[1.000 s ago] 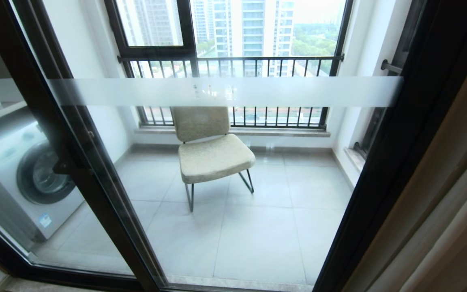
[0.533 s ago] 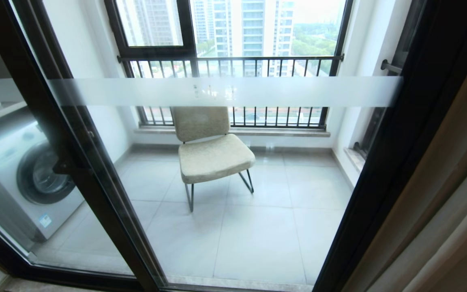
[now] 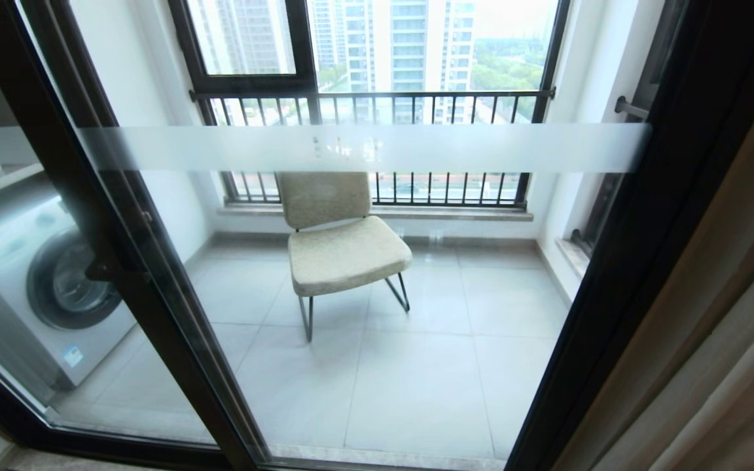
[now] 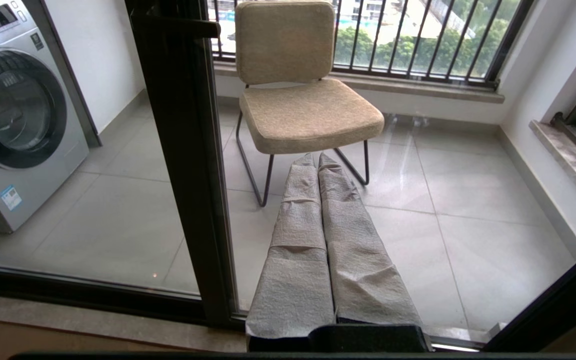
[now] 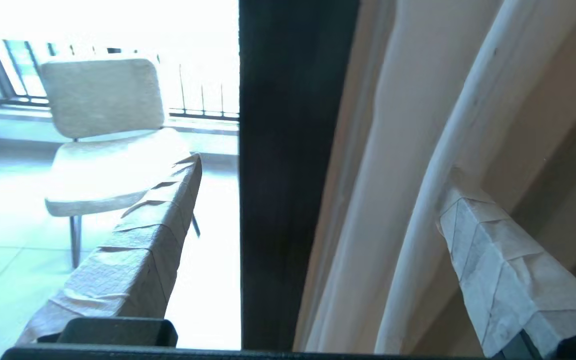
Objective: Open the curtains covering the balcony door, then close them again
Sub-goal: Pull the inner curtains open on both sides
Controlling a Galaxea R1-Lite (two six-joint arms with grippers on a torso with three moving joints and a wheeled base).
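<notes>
Beyond black-framed glass balcony door (image 3: 174, 340): silver washing machine (image 3: 43, 288), beige padded chair (image 3: 341, 242). Left gripper (image 4: 318, 157) pressed together, empty. Right gripper (image 5: 318, 185) spread wide beside gathered cream-beige pleated curtains (image 3: 717, 327) at far right.

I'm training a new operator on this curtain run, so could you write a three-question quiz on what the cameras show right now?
1. True or false: the cream-beige pleated curtains cover the black-framed glass balcony door.
2. Multiple choice: what stands behind the glass, on the robot's left? A) a silver front-loading washing machine B) a wooden bookshelf C) a bicycle
3. Fill in: the right gripper is ____, with the curtain folds and the door frame between its paper-wrapped fingers; the left gripper is ____.

Key
1. False: they are gathered at the right edge, and a beige padded chair shows through the glass.
2. A
3. open; shut
</notes>
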